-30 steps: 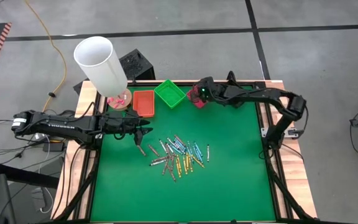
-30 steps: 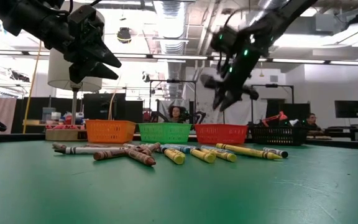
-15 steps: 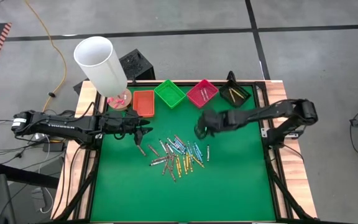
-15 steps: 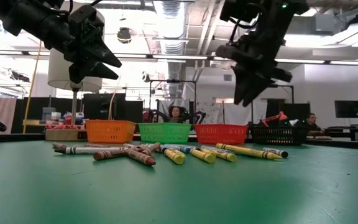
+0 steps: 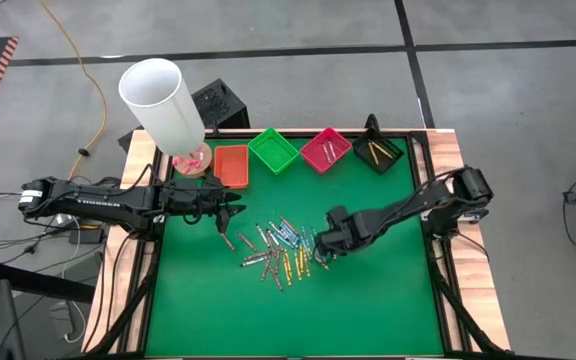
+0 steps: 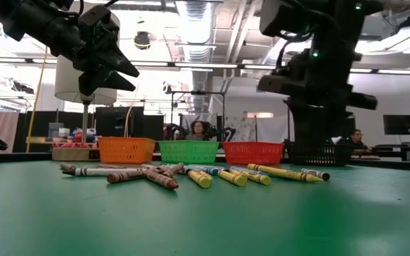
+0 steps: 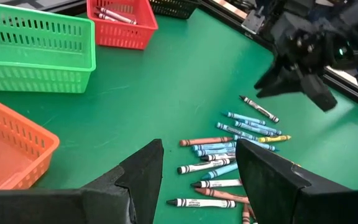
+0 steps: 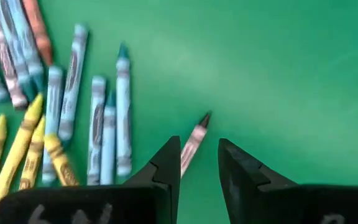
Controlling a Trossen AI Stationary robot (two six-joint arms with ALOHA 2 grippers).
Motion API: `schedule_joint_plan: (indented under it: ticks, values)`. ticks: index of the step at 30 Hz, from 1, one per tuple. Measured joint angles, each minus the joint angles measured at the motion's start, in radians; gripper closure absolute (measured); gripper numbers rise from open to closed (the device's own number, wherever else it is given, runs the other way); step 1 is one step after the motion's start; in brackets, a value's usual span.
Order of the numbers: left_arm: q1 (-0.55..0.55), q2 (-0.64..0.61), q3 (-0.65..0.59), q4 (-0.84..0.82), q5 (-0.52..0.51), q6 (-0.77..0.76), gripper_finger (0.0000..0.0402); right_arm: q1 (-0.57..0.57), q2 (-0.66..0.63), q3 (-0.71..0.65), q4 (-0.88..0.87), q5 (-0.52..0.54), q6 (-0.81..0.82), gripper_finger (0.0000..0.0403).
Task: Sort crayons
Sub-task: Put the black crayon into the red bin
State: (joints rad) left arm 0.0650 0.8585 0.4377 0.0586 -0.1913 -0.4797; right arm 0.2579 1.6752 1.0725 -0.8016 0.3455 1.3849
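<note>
Pink tray (image 5: 325, 149) and black tray (image 5: 377, 151) each hold crayons (image 5: 372, 148).

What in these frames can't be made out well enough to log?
- Orange tray: the picture edge cuts off part of it in the left wrist view.
- Black tray: the right arm blocks most of it in the low view.
- Dark crayon: its lower end is behind the right gripper fingers in the right wrist view.
- Crayons: too small to count in the high view.
</note>
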Motion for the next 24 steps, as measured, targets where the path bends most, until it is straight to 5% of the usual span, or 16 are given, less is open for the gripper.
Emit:
schedule_joint_plan:
  ticks: [24]
  values:
    - [0.0, 0.0, 0.0, 0.001, 0.0, -0.003, 0.021, 0.057, 0.08, 0.0, 0.027, -0.06, 0.073, 0.0327]
